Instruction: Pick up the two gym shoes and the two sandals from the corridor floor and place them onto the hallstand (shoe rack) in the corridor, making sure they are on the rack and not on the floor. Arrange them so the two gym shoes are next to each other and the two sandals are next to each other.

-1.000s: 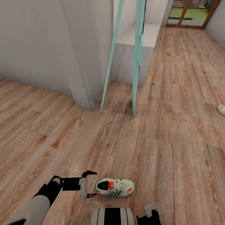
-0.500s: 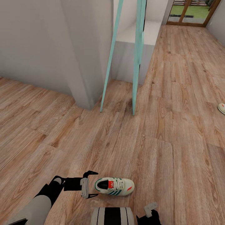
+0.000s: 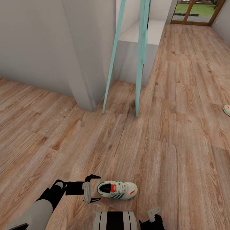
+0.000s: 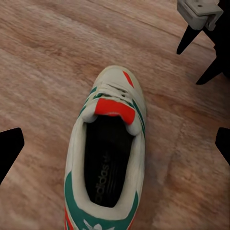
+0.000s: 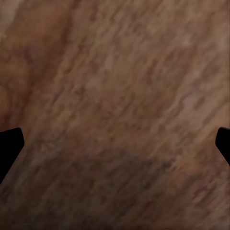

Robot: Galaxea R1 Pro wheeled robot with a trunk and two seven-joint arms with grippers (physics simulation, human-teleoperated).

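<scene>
- Cream-white lace-up sneaker with green stripes and red tongue label (image 3: 117, 190) lies on the light brown wood-plank corridor floor (image 3: 95, 143), near the robot.
- Left hand (image 3: 92, 188) sits just beside its heel, fingers spread wide, nothing held: this looks like the first pick.
- Next, I'd say: slide forward, straddle the heel collar, close.
- Right hand (image 3: 155, 213) hangs low at the near right, fingers apart over bare planks.
- Second sneaker (image 3: 226, 110) waits far right; open floor between. Teal slanted poles (image 3: 139, 64) stand well clear.

A pale grey wall corner (image 3: 83, 64) juts into the room. Just beside it, two slanted turquoise poles (image 3: 139, 60) stand on the planks. Behind the poles sits a white ledge (image 3: 150, 30); well beyond it, a wood-framed glass door (image 3: 195, 12) shows green grass.
</scene>
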